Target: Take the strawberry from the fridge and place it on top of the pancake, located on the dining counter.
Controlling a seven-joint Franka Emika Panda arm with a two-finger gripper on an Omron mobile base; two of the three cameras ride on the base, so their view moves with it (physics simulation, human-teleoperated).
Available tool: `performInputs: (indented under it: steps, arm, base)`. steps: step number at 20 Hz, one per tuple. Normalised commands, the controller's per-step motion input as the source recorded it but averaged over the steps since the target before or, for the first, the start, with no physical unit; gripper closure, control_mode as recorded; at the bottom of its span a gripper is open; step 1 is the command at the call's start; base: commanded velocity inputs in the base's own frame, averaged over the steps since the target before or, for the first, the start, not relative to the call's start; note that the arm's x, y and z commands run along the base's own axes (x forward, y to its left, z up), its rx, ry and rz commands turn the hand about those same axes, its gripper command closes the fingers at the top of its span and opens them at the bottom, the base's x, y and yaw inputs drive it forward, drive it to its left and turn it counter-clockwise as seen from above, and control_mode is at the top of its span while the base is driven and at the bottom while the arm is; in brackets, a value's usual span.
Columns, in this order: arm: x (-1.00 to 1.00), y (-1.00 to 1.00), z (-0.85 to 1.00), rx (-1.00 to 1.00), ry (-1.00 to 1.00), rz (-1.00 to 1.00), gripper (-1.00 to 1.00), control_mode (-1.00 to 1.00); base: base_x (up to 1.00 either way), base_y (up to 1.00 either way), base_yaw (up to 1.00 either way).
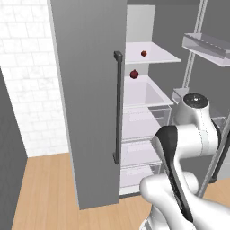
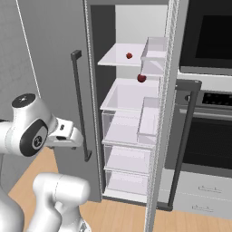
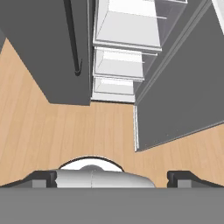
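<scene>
The fridge [image 1: 85, 90] is a tall grey cabinet; its left door is closed and its right door [image 2: 163, 113] is swung open. On the upper white shelf inside lies the strawberry [image 1: 143, 53] [image 2: 129, 55], tiny and red. A slightly larger, rounder dark-red fruit [image 1: 134, 74] [image 2: 142, 78] sits one shelf lower. My gripper [image 3: 112, 179] is open and empty. It points down at the wood floor in front of the fridge, high up but short of the shelves. The pancake and the dining counter are out of view.
Clear drawers [image 2: 129, 127] fill the lower fridge. The open door carries bins [image 1: 206, 45] and stands to the right of the opening. A dark oven [image 2: 208, 136] is just right of the fridge. A white brick wall [image 1: 22, 67] is to the left, above the wood floor [image 3: 43, 131].
</scene>
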Motion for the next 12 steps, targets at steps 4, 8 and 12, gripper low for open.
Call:
performInputs:
  steps: [4,8,12]
  arm:
    - [0.00,0.00,-0.01,0.00,0.00,0.00,-1.00,-1.00]
    - [0.06,0.04,-0.08,0.00,-0.05,-0.12,-1.00,1.00]
    - [0.00,0.00,0.00,0.00,0.00,0.00,-1.00,1.00]
  base:
    - [0.00,0.00,0.00]
    - [0.22,0.15,-0.17]
    - [0.54,0.12,-0.34]
